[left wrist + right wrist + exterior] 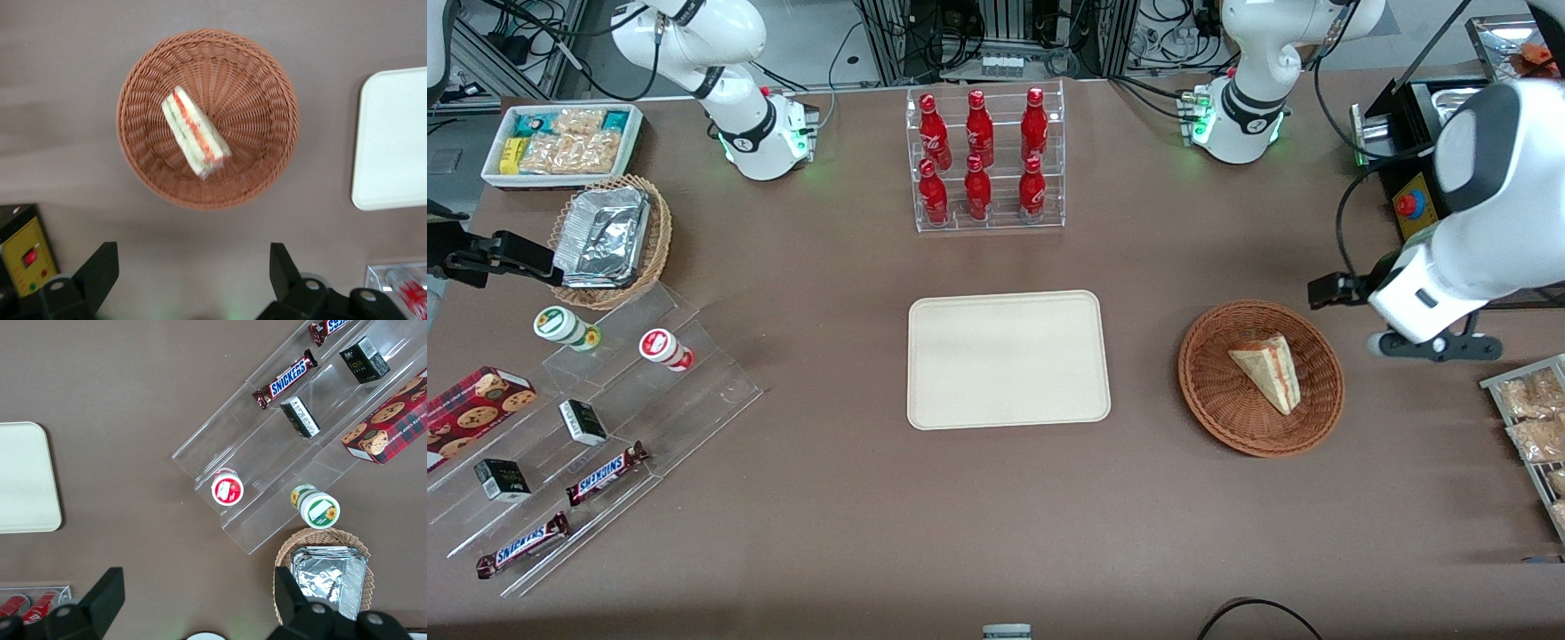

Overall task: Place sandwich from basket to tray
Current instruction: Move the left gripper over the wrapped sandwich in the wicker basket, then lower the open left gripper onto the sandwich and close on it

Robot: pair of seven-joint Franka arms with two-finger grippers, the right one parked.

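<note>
Progress: none | triangular white-bread sandwich point(1269, 372) lies in round reddish-brown wicker basket point(1209, 396) | flat cream rectangular tray point(1008, 359) bare | gripper point(193, 267) spread wide, empty, above table beside basket | remaining: grasp, transfer, release.

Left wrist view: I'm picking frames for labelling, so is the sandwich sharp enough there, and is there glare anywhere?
Left wrist view: the sandwich and basket look slightly soft, filling colours still readable; the open gripper is dark. Front view: even light, sandwich crisp, the tray bright but not glaring.
</note>
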